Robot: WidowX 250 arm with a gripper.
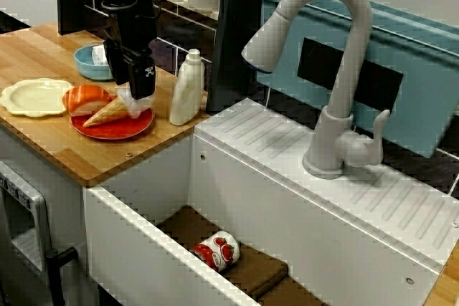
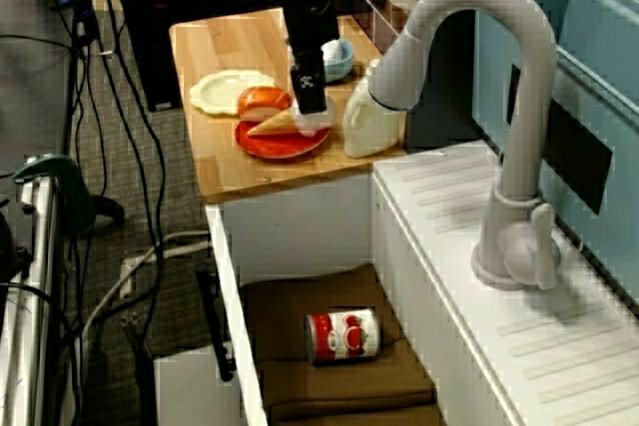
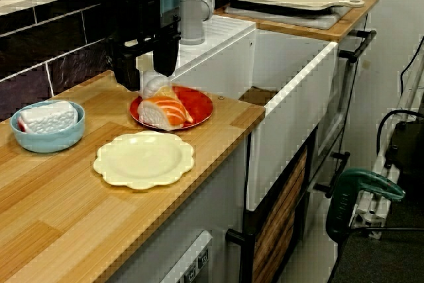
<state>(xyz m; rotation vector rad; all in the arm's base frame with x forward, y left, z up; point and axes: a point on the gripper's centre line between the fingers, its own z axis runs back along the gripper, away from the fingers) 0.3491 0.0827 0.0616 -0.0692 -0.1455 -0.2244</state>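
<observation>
My black gripper (image 1: 135, 94) reaches down over a red plate (image 1: 122, 129) on the wooden counter. Its two fingers (image 3: 165, 57) stand either side of the white scoop of a toy ice cream cone (image 1: 107, 112). The cone lies on the plate with its tip pointing left. The scoop (image 3: 154, 86) sits right at the fingertips, and I cannot make out whether they press on it. A piece of salmon sushi (image 1: 86, 98) rests on the same plate beside the cone. From the side, the gripper (image 2: 312, 112) hides part of the scoop.
A pale yellow plate (image 1: 36, 97) and a blue bowl (image 1: 90, 64) holding a white block sit to the left. A white bottle (image 1: 186, 87) stands right of the red plate. Beyond it are the sink with a red-and-white can (image 1: 217, 251) on a brown cloth, and the faucet (image 1: 337, 77).
</observation>
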